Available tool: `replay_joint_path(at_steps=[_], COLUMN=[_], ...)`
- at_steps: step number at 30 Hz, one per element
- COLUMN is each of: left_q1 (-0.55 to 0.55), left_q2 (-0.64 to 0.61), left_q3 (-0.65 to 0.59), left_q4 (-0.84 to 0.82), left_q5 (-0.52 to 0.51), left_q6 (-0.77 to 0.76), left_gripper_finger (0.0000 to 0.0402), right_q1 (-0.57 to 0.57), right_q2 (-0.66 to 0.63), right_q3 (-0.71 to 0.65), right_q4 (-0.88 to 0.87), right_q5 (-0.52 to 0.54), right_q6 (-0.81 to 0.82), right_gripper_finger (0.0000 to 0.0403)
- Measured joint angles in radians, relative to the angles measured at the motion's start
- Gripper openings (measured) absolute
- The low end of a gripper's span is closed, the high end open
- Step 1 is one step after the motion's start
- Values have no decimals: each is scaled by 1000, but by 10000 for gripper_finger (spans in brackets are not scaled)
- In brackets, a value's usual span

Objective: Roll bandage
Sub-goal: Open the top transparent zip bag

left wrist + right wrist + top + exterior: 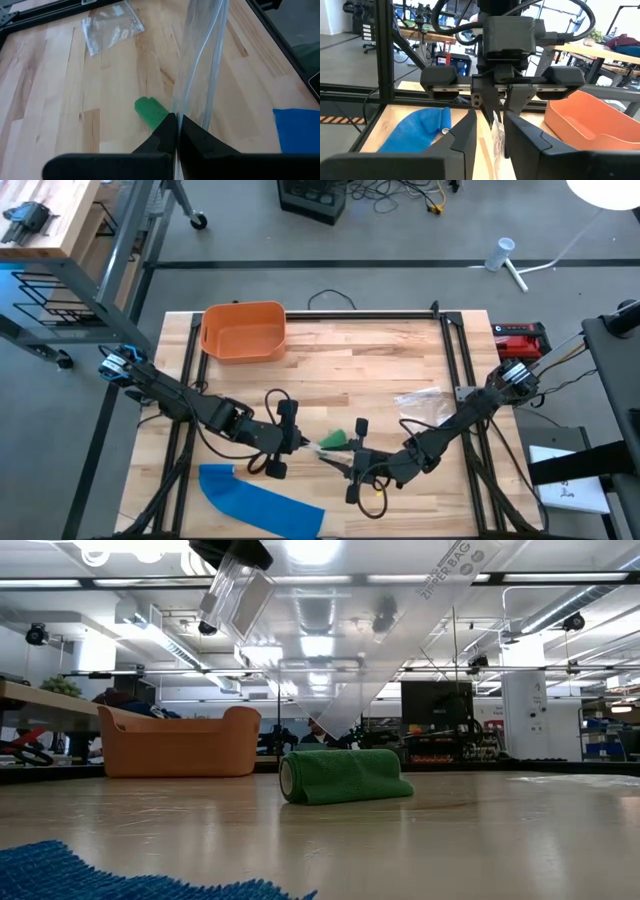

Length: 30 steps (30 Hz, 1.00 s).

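A: From above, both dark arms meet over the middle of the pale wooden table (330, 370). The left gripper (300, 443) and right gripper (343, 467) face each other, with the rolled green bandage (335, 439) lying on the wood between them.

B: The overhead camera hardly shows what they hold. The left wrist camera does: the left gripper (176, 131) has its jaws pressed together on the edge of a clear plastic zipper bag (200, 60), which stretches away over the bandage (150, 110).

A: And the right wrist camera shows the right gripper (491, 131) with its fingers a little apart around the bag's other end (498, 137); I cannot tell whether they pinch it.

B: The table-level camera also shows the bag (400, 650) hanging in the air above the bandage (340, 776), which rests on its side, untouched.

A: Elsewhere: an orange plastic bin (243, 330) near the far edge, a blue cloth (255, 502) at the near edge, a second small clear bag (425, 405) to the right.
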Motion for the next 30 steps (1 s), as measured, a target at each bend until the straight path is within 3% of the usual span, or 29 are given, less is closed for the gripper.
replay_joint_path(at_steps=[11, 23, 30], left_q1=[0, 0, 0], left_q2=[0, 0, 0], left_q3=[0, 0, 0], left_q4=[2, 4, 10], left_q5=[0, 0, 0], left_q6=[31, 29, 27], left_gripper_finger=[0, 0, 0], right_q1=[-2, -5, -5], right_q2=[0, 0, 0], right_q3=[3, 3, 3], right_q4=[-44, -49, -49], right_q5=[0, 4, 4], right_q6=[28, 43, 30], right_gripper_finger=[5, 28, 4])
